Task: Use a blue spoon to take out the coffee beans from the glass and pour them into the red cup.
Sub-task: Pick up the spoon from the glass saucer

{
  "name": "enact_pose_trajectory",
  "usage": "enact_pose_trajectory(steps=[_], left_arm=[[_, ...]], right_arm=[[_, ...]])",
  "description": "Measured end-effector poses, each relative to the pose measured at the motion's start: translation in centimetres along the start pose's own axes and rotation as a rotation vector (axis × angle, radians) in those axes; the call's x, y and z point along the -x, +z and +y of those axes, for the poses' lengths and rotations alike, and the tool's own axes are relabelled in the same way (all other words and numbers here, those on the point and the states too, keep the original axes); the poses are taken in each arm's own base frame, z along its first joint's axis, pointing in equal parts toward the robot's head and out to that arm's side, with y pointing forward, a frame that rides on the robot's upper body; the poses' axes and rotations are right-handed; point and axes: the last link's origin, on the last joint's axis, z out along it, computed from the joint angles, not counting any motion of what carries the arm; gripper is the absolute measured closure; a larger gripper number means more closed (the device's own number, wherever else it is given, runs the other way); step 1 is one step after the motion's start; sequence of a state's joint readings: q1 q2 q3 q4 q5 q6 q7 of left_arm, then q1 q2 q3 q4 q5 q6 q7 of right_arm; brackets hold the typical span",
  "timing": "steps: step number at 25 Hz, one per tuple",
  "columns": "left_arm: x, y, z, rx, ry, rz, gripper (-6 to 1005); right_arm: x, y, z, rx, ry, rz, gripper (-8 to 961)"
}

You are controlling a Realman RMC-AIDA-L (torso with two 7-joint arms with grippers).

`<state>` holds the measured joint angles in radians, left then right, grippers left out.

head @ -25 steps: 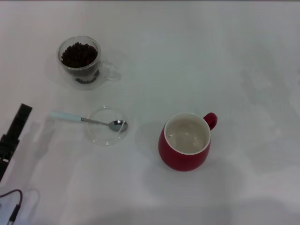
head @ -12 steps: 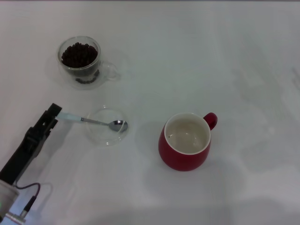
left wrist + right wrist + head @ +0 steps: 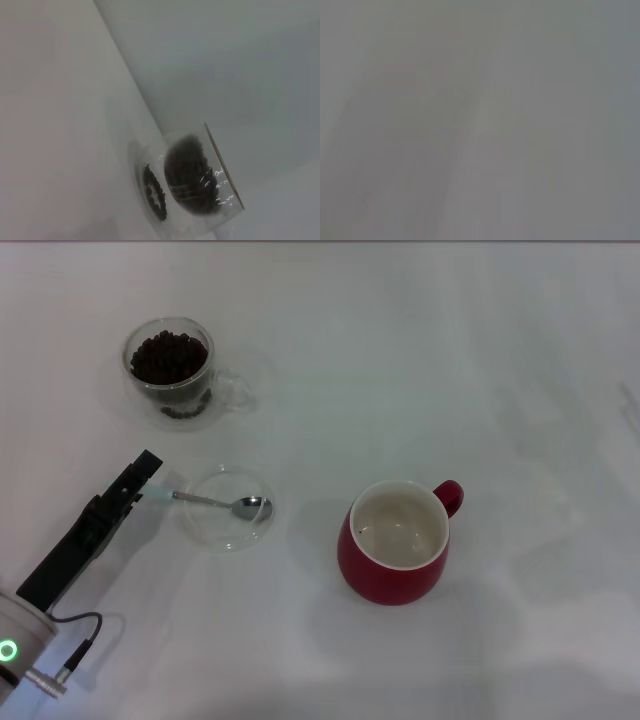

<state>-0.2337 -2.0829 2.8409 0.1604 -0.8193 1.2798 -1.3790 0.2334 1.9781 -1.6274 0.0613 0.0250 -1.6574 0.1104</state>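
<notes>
Head view, left half of the frame. The left gripper [image 3: 140, 480] reaches in from the lower left corner, its dark fingers over the pale handle end of the blue spoon [image 3: 215, 502]. Whether the fingers stand apart or have closed on the handle cannot be told from this angle. The right gripper is not in view.

The spoon lies at centre left, its silver bowl resting inside a flat clear glass dish [image 3: 203, 530], its neck across the dish rim and its handle reaching out leftward over the white table [image 3: 520, 360].

The glass [image 3: 170, 370] stands at upper left, heaped with coffee beans [image 3: 168, 355]; the left wrist view shows the same glass [image 3: 200, 185] side-on, the dark mass of beans [image 3: 187, 172] visible through its wall. The red cup [image 3: 395, 540] sits right of centre, handle to the upper right, its cream inside nearly bare.

Handling, as judged — the spoon is light, rigid and slim, with a smooth handle liable to twist or slide under a loose pinch. The handle is the only sensible hold: well back from the metal neck, leaving the bowl free to dip. The dish beneath is light and probably brittle — a lift that drags the neck over its rim could shift it. The beans are small, hard and loose, and would roll off a tilted bowl.
</notes>
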Motion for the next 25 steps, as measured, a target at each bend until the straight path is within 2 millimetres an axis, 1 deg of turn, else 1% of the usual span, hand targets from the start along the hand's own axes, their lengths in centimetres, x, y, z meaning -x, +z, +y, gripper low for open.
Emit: enact_pose_trajectory(steps=[9, 20, 25], left_arm=[[-0.2, 0.2, 0.1, 0.001, 0.030, 0.020, 318], [-0.5, 1.0, -0.2, -0.026, 0.031, -0.003, 504], [-0.6, 1.2, -0.1, -0.024, 0.049, -0.002, 744]], right_arm=[[-0.1, 0.7, 0.0, -0.009, 0.002, 0.003, 276], [-0.1, 1.6, 0.2, -0.001, 0.004, -0.002, 275], [0.0, 1.8, 0.3, 0.001, 0.007, -0.004, 275]])
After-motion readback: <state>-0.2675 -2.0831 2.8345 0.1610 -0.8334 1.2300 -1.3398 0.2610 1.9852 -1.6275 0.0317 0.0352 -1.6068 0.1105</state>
